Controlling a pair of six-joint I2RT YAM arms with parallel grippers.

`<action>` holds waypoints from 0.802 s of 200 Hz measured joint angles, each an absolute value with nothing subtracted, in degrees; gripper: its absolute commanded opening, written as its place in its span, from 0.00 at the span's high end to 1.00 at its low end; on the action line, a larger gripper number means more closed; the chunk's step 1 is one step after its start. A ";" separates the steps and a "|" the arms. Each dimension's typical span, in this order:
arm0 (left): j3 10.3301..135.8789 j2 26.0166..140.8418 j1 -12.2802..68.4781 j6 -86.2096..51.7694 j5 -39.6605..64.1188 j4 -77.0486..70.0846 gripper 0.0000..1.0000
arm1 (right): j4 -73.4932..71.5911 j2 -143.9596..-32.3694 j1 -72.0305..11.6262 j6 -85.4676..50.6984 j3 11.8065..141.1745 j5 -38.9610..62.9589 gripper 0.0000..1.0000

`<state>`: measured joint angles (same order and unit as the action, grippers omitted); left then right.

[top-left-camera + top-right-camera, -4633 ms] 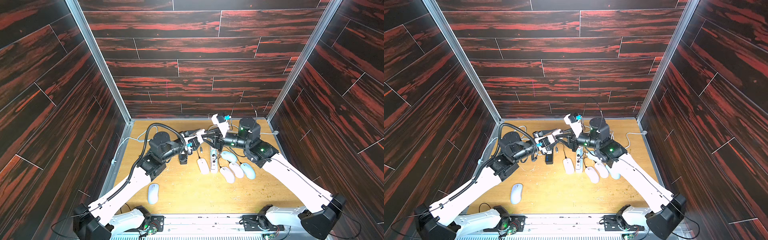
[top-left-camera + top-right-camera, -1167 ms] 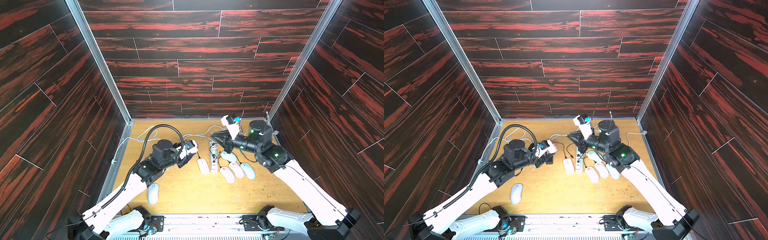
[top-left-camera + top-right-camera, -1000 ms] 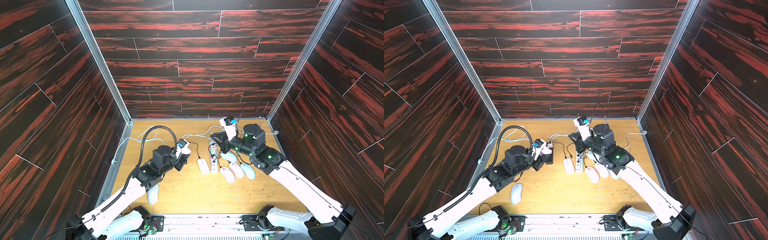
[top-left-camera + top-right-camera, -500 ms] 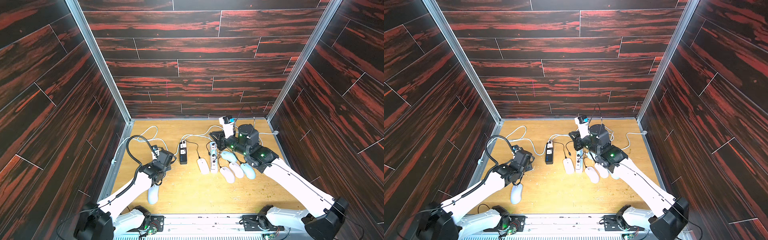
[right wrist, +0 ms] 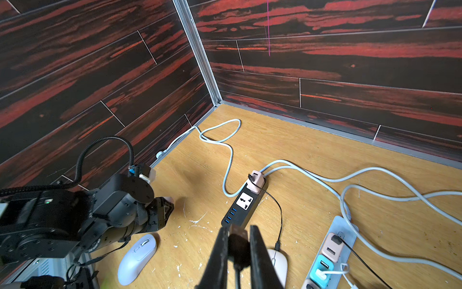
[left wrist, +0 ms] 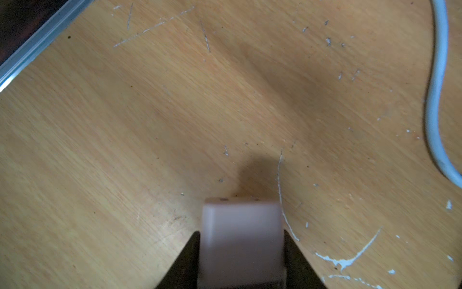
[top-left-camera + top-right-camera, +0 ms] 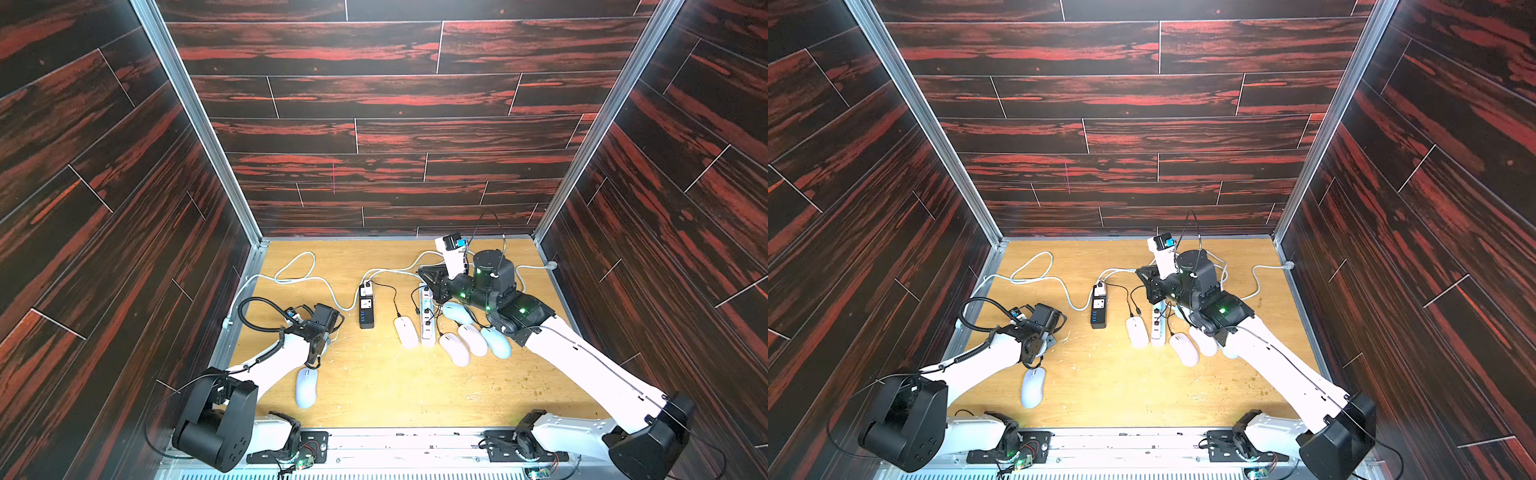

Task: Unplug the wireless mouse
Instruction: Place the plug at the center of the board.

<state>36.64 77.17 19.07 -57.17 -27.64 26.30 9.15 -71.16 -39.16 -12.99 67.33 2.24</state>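
Both pairs of jaws are loaded. The right jaws clamp a black, flat-ended plug (image 5: 238, 246), held clear of the scratched wooden bench (image 7: 374, 386). The left jaws pinch a pale, smooth rectangular block (image 6: 241, 220). Glossy oval mice (image 7: 456, 350) cluster beside the white power strip (image 7: 427, 328) under the right arm (image 7: 582, 357); a lone mouse (image 7: 306, 386) lies by the left arm (image 7: 274, 365).

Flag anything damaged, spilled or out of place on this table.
The wooden table is scratched and strewn with white flecks, mostly near the left gripper, which holds a loose pink charger block. One white mouse lies alone, apart from the other mice.
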 measured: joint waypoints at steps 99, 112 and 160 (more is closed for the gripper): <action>36.14 77.73 18.90 -59.24 -24.93 27.62 0.15 | 9.52 -71.13 -39.16 -13.19 66.24 2.26 1.00; 36.25 76.90 18.90 -59.24 -25.21 28.80 0.14 | 9.80 -71.13 -39.20 -13.41 66.11 1.78 1.00; 45.28 69.56 18.50 -56.84 -28.45 36.42 0.04 | 8.08 -72.60 -46.89 -16.47 65.78 -3.90 1.00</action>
<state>45.28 69.56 18.50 -56.84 -28.45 36.42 8.08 -72.60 -46.89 -16.47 65.78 -3.90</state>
